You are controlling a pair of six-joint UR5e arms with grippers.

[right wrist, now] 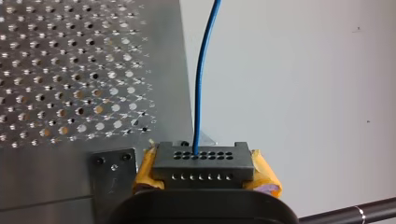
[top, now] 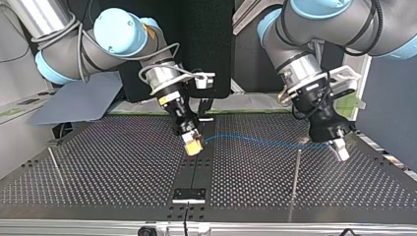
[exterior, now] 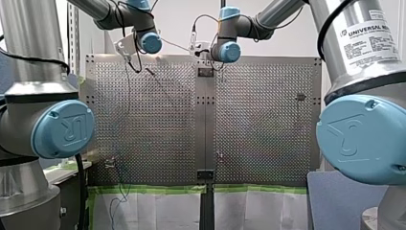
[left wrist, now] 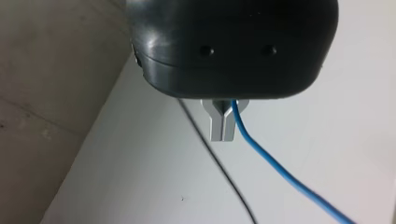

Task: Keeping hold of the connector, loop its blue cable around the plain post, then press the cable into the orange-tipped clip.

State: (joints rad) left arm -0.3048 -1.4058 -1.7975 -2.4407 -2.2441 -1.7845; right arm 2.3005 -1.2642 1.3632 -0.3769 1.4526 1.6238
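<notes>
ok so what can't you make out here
- orange-tipped clip: no view shows an orange tip; fixtures in front view too small
- left wrist view: my left tool's black body hides where the blue cable begins
- front view: connector too small to see

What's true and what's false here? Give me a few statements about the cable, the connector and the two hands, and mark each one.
1. My right hand clamps the connector between yellow pads. True.
2. The blue cable is already wound around the nearby post. False: it spans the gap between both hands above the table, with no loop on that post.
3. The blue cable leaves the connector through one of its holes. True.
4. My left hand is wide open and empty. False: its metal fingers are shut, and the blue cable comes out right at them.
</notes>
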